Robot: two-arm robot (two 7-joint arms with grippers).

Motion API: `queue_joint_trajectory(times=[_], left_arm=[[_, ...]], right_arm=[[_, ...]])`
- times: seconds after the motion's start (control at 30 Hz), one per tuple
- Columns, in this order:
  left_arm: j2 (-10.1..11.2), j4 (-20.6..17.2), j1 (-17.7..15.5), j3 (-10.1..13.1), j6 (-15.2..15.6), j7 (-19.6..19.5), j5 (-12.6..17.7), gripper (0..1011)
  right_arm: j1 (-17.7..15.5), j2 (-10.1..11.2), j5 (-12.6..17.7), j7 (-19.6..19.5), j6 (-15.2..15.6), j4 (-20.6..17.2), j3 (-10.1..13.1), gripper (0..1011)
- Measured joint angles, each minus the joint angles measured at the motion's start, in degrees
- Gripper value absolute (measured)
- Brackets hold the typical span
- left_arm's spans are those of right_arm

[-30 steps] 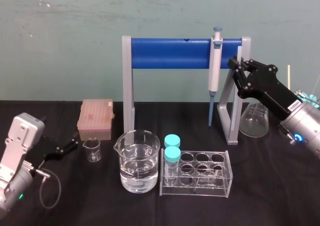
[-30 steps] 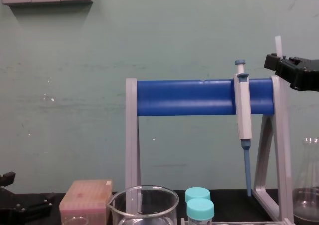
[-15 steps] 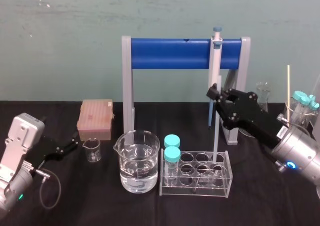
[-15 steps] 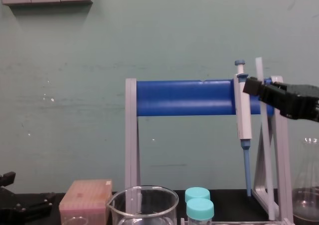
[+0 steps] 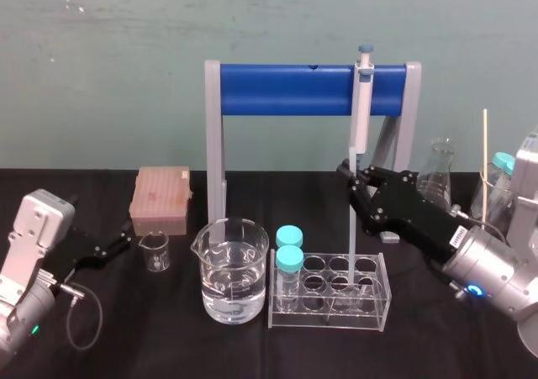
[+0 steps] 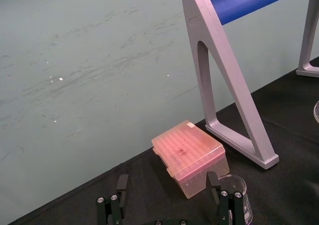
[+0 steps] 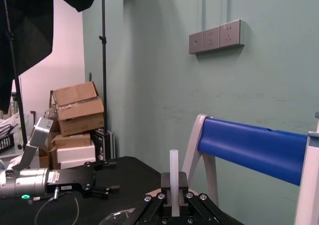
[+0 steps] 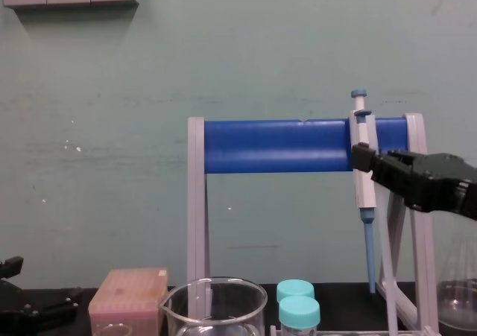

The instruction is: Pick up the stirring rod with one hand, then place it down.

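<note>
Leftmost, the left gripper (image 5: 120, 243) is parked low on the black table (image 5: 168, 328). Its fingers are seen apart in the left wrist view, with nothing between them. Just right of it, a pink tip box (image 5: 161, 198) stands toward the far side, with a small beaker (image 5: 155, 251) just in front of it. A large beaker (image 5: 233, 270) holding clear liquid is placed nearer the middle, in front of the left leg of the blue-barred pipette stand (image 5: 286, 91). Beside the beaker, two teal-capped vials (image 5: 289, 257) are seated in the left end of a clear tube rack (image 5: 370, 307).

Right of centre, the stirring rod (image 5: 350, 232) is held nearly upright. Its upper part is clamped between the fingers of the right gripper (image 5: 351, 176), and its lower end hangs above the rack. The gripper is poised above the rack's right half, in front of the grey-and-blue pipette (image 5: 362, 110) hung on the stand's bar. A conical flask (image 5: 437, 173) is seen farther right, behind the arm.
</note>
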Motion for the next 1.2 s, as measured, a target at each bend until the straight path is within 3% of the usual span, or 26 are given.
queue_joint_trajectory(times=[0.3,0.5,0.77,1.2], left_arm=[[0.0,0.0,0.0,0.0,0.0,0.0,0.0,1000],[0.0,0.0,0.0,0.0,0.0,0.0,0.0,1000],[0.0,0.0,0.0,0.0,0.0,0.0,0.0,1000],[0.0,0.0,0.0,0.0,0.0,0.0,0.0,1000]], right_arm=[[1.5,-1.5,-2.0,0.5,-2.6,4.2,-1.5,71],[2.7,-2.5,-3.3,0.2,-2.9,6.9,-2.2,71],[4.2,-3.8,-4.1,0.2,-1.9,10.2,-3.1,71],[4.6,-4.3,-4.9,0.3,0.1,11.8,-4.3,71]])
